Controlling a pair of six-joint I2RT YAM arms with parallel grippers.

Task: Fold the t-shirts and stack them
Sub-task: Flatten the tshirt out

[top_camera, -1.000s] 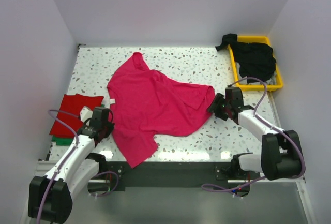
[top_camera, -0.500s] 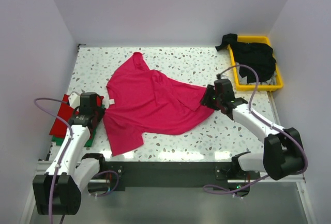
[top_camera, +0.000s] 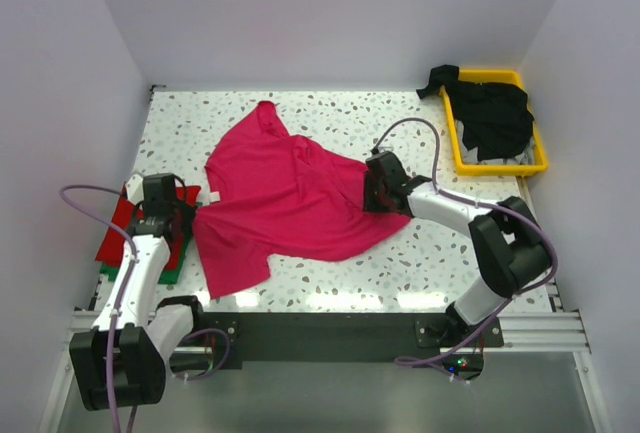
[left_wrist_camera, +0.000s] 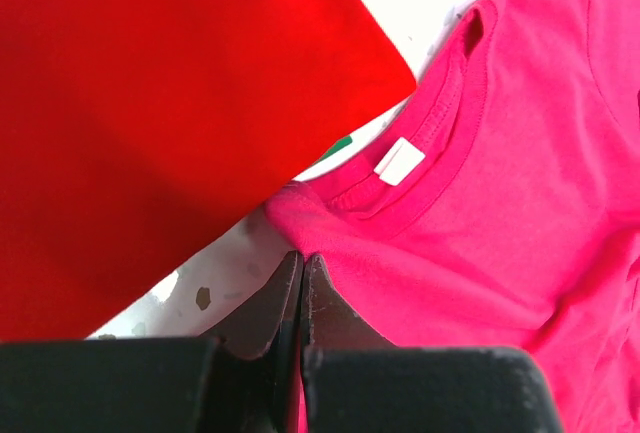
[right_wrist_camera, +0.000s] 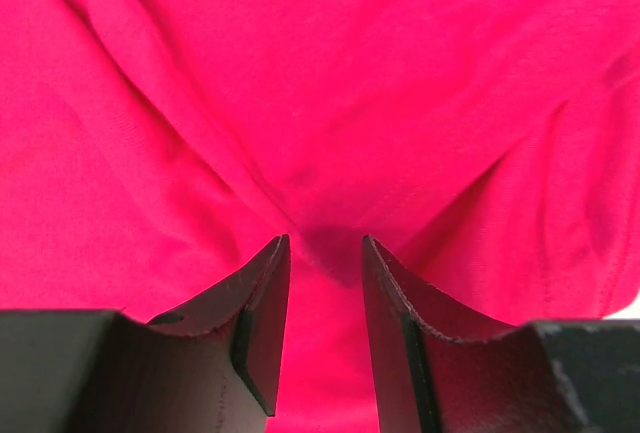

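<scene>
A magenta-pink t-shirt [top_camera: 290, 193] lies spread and wrinkled on the speckled table. My left gripper [top_camera: 185, 216] is at its left edge. In the left wrist view it [left_wrist_camera: 302, 255] is shut on a pinch of pink cloth just below the collar with its white label [left_wrist_camera: 402, 161]. My right gripper [top_camera: 377, 191] is over the shirt's right part. In the right wrist view its jaws [right_wrist_camera: 325, 243] stand narrowly apart with a bunched fold of pink cloth [right_wrist_camera: 330, 103] between them. A folded red t-shirt [top_camera: 118, 231] [left_wrist_camera: 150, 103] lies at the left on a green one [top_camera: 176, 259].
A yellow tray [top_camera: 497, 168] at the far right holds black t-shirts [top_camera: 495, 113], one [top_camera: 436, 80] hanging over its far-left corner. Walls close the table on the left, back and right. A sliver of green cloth [left_wrist_camera: 343, 143] shows beside the red shirt.
My right gripper moved left over the shirt. My left gripper moved away from the near edge toward the red shirt, dragging the collar side and near hem left.
</scene>
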